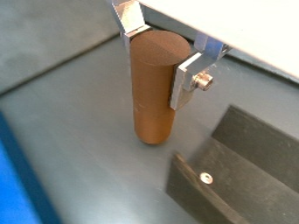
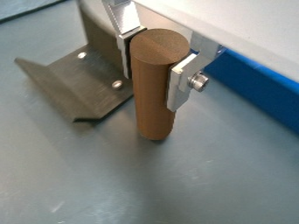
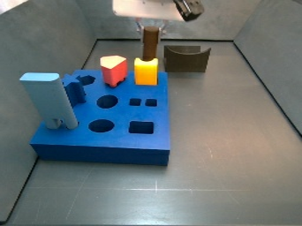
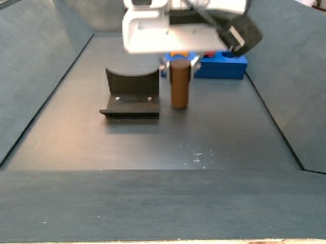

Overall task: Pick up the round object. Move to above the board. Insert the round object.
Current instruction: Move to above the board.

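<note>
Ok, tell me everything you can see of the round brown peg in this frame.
The round object is a tall, slim, matte brown cylinder with a flat top, wood-like in look. It stands upright on the grey floor, between the fixture and the board, touching neither. The pincer is at its upper part: both wrist views show the silver fingers pressed against opposite sides. Whether its base rests on the floor or is just lifted cannot be told.

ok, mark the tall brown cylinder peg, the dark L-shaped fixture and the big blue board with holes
tall brown cylinder peg (image 2: 155, 87), wrist view, mid side, between the tool's fingers
dark L-shaped fixture (image 4: 129, 93), side view, upright wall
big blue board with holes (image 3: 118, 115), side view, top face
</note>
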